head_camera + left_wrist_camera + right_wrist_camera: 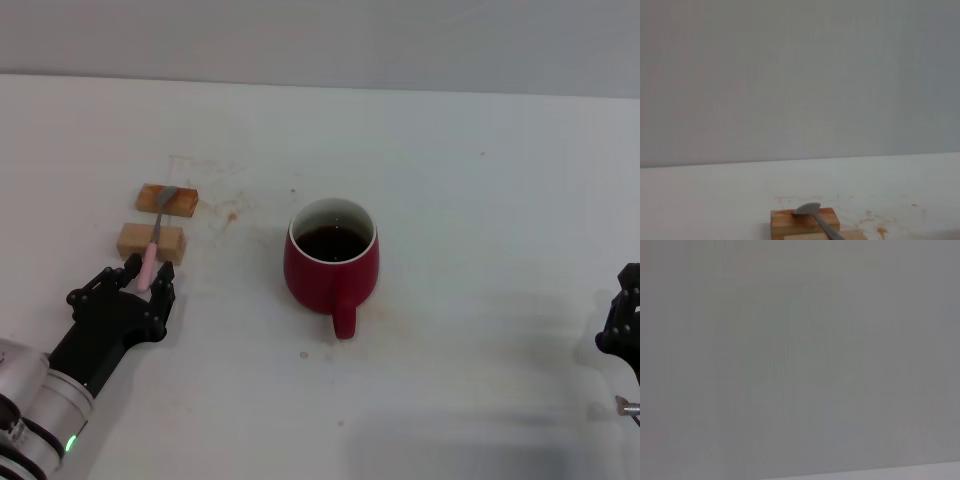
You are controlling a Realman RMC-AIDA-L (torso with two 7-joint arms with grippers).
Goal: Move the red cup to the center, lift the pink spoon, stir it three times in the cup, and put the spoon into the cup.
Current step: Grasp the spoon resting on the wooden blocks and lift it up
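Observation:
The red cup [332, 270] stands upright near the middle of the white tabletop [480, 200], with dark liquid inside and its handle toward me. To its left the pink spoon [155, 235] lies across two small wooden blocks, its silver bowl [807, 209] on the far block. My left gripper [147, 276] is at the near end of the pink handle, open, one finger on each side of it. At the right edge my right gripper [625, 320] sits low, well away from the cup.
The far wooden block [167, 199] and the near wooden block [150, 241] carry the spoon left of the cup. Brownish stains [230, 213] mark the table between blocks and cup. A grey wall backs the table.

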